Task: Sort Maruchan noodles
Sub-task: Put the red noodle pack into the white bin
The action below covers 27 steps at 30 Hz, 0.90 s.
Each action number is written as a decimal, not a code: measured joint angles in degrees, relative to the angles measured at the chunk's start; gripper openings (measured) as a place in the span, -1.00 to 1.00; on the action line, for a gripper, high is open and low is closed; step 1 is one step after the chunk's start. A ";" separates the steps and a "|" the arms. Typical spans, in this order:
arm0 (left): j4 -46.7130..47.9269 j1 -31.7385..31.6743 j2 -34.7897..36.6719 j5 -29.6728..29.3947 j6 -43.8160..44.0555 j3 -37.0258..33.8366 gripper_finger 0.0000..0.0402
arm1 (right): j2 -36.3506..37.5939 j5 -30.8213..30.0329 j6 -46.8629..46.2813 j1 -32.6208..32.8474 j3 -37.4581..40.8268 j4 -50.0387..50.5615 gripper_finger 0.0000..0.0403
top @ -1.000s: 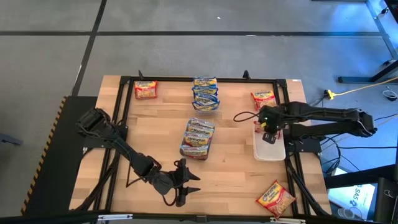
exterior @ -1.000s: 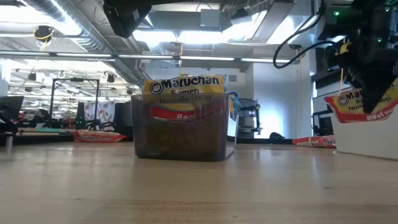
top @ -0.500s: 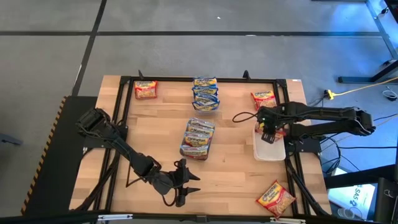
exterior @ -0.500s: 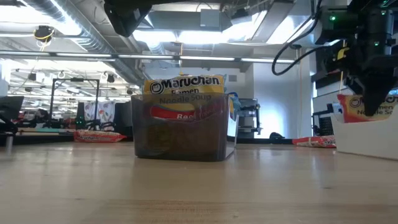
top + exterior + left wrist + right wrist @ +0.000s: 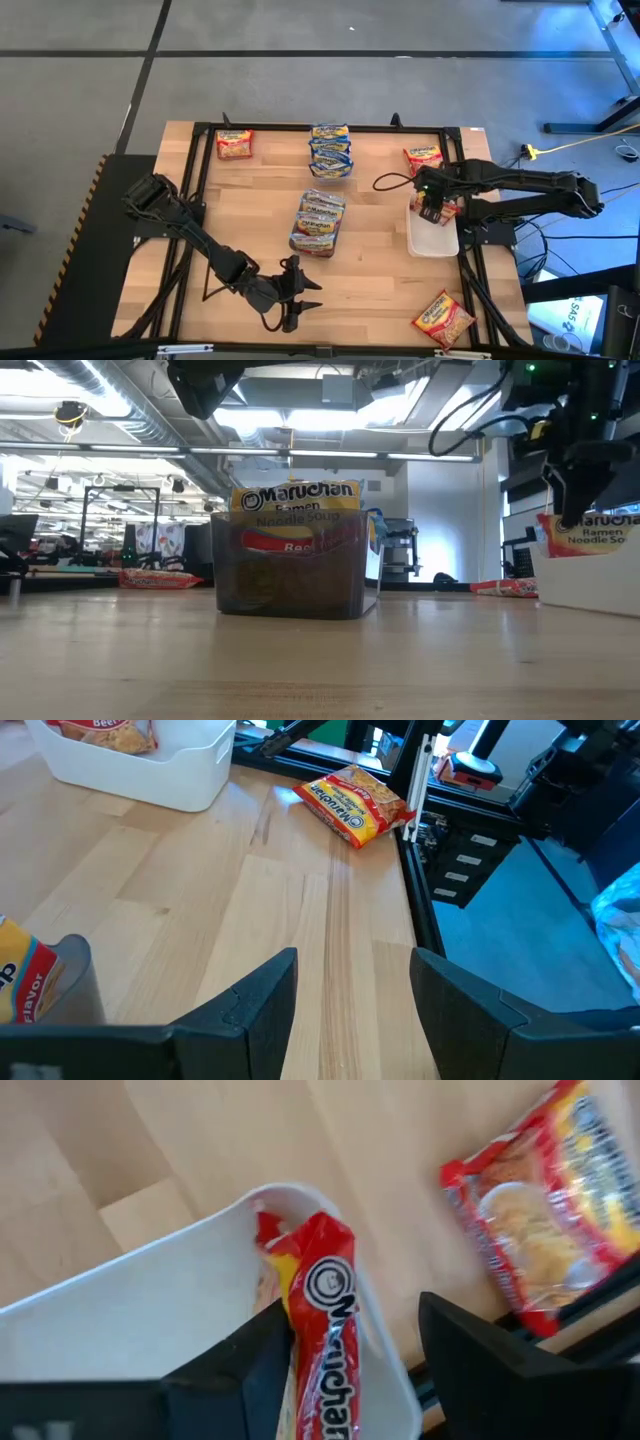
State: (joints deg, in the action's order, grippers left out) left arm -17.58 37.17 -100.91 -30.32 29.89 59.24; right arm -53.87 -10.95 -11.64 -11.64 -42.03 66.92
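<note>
Right claw (image 5: pixel 431 213) over white bin (image 5: pixel 434 240), wooden table (image 5: pixel 250 220)

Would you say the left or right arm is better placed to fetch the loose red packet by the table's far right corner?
Probably right: the right gripper hovers open over the white bin, near that red packet; the left gripper waits at the near edge.

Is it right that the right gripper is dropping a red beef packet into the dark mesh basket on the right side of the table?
Not quite. The right gripper hangs over the white tub at the table's right edge, not a dark mesh basket. The right wrist view shows the red packet standing inside that white tub, between open fingers.
</note>
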 joint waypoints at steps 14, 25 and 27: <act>0.00 0.00 0.01 -0.01 0.00 0.00 -0.06 | -0.01 4.40 -1.29 -0.02 -0.85 0.63 -0.10; -0.02 -0.44 0.01 -0.19 1.47 0.00 -0.06 | 0.10 16.23 -16.25 2.38 -11.95 6.83 -0.10; -0.02 -0.42 0.01 -0.18 1.64 0.00 -0.06 | 0.40 22.67 -22.08 6.32 -12.31 4.22 -0.10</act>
State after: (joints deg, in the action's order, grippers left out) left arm -17.61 36.75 -100.90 -30.50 31.53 59.24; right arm -53.48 11.72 -33.72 -5.32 -54.34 71.15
